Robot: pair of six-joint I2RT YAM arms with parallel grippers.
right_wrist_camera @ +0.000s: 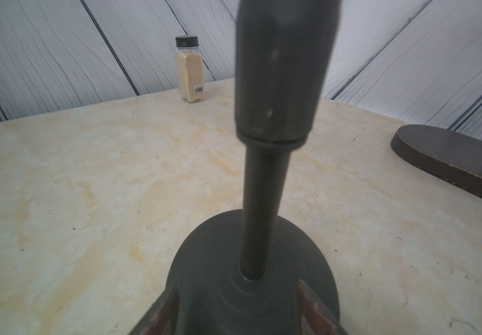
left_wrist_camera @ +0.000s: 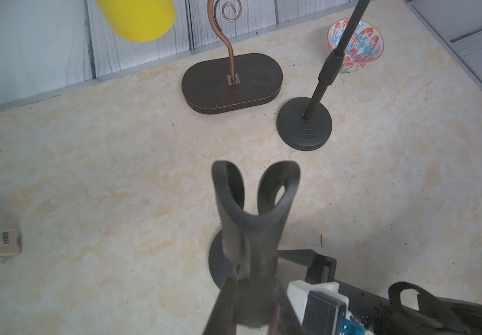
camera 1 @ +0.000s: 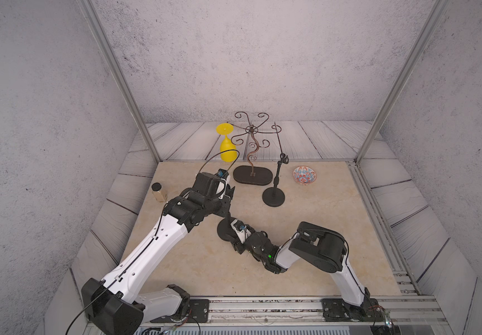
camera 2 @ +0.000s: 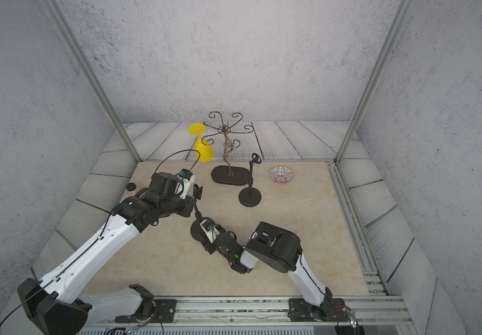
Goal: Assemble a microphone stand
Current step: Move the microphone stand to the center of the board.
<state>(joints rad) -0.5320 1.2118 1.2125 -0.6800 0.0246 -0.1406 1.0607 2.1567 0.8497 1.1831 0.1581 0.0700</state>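
Note:
A black microphone stand stands near the table's middle. Its pole (right_wrist_camera: 258, 203) rises out of the round base (camera 1: 221, 229) (right_wrist_camera: 205, 261) and ends in a forked clip (left_wrist_camera: 254, 191) (camera 2: 198, 191). My left gripper (left_wrist_camera: 252, 290) (camera 1: 225, 204) is shut on the pole just under the clip. My right gripper (right_wrist_camera: 238, 307) (camera 1: 235, 232) sits low over the base on the near side of the pole. Its fingers (right_wrist_camera: 312, 304) are spread apart and hold nothing.
Another black microphone stand (camera 1: 273, 197) stands further back to the right. Behind it are a copper wire rack on an oval base (camera 1: 252, 175), a yellow goblet (camera 1: 227, 145) hanging from it, and a patterned bowl (camera 1: 305, 175). A spice bottle (camera 1: 158, 191) is at the left edge.

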